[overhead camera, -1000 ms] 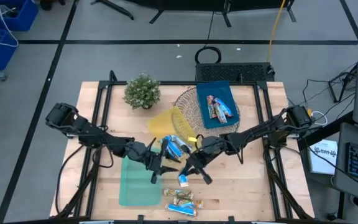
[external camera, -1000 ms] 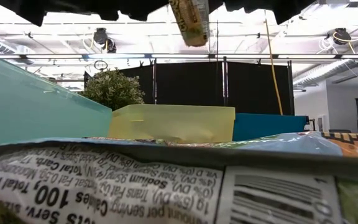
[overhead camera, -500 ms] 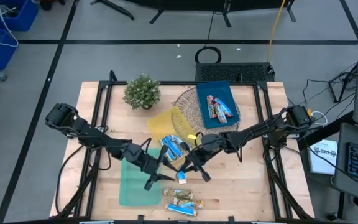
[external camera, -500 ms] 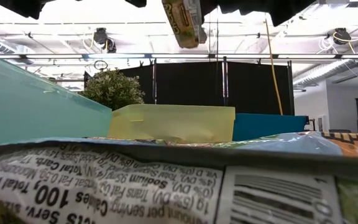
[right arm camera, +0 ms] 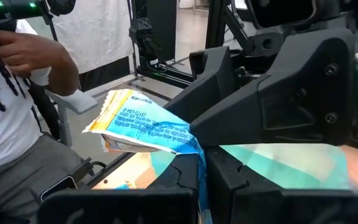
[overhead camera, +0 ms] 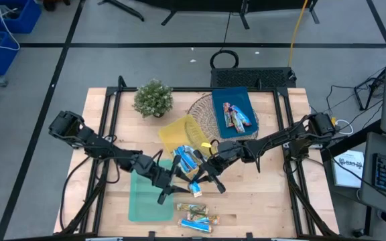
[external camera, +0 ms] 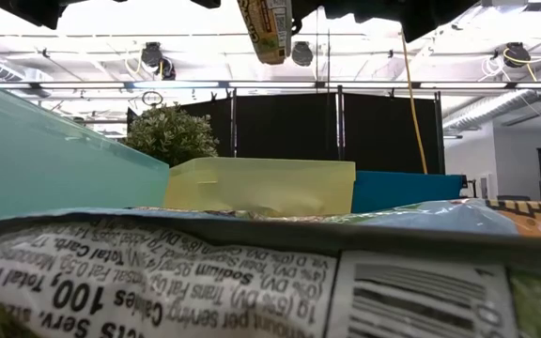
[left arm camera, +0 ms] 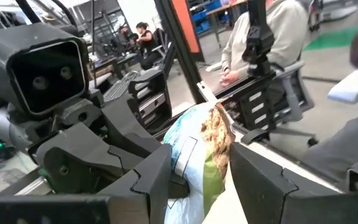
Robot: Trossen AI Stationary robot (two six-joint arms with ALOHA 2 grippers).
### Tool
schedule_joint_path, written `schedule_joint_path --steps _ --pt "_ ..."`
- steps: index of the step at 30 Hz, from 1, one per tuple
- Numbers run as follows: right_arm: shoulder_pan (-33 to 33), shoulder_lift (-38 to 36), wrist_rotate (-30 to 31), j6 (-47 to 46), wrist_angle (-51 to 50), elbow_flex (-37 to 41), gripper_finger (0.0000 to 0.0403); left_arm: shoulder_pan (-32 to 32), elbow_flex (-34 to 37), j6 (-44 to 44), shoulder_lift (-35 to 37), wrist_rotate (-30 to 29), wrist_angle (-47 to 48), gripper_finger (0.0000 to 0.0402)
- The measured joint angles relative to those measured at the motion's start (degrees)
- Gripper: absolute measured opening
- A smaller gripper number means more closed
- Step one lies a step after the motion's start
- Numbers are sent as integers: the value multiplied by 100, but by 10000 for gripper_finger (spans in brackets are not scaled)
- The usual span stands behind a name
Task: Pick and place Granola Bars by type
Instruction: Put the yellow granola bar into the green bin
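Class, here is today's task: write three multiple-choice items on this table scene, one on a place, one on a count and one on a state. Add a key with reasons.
1. Where does the plant stand?
A. At the table's near edge
B. At the far side, left of the blue tray
C. Inside a tray

2. How many trays are on the table?
A. One
B. Two
C. Three

3. What is the state of the granola bar between the arms?
A. Gripped by both pincers, off the table
B. Lying loose on the wood
C. Held by one pincer alone

Key:
1 B: the high view shows it at the far side, left of the blue tray.
2 C: there is a blue tray, a yellow tray and a green tray.
3 C: the left pincer is still part open around its body and only the right pincer pinches its end.
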State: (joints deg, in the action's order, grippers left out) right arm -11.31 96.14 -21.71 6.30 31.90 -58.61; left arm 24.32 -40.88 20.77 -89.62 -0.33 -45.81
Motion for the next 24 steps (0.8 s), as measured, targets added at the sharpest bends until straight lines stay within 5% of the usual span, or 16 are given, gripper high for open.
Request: schedule_joint_path --steps 7,24 --pt "38 -6 54 78 108 15 1 111 -11 368 5 -901 153 164" --pt "133 -28 80 57 302 17 3 169 -8 1038 4 -1835 8 160"
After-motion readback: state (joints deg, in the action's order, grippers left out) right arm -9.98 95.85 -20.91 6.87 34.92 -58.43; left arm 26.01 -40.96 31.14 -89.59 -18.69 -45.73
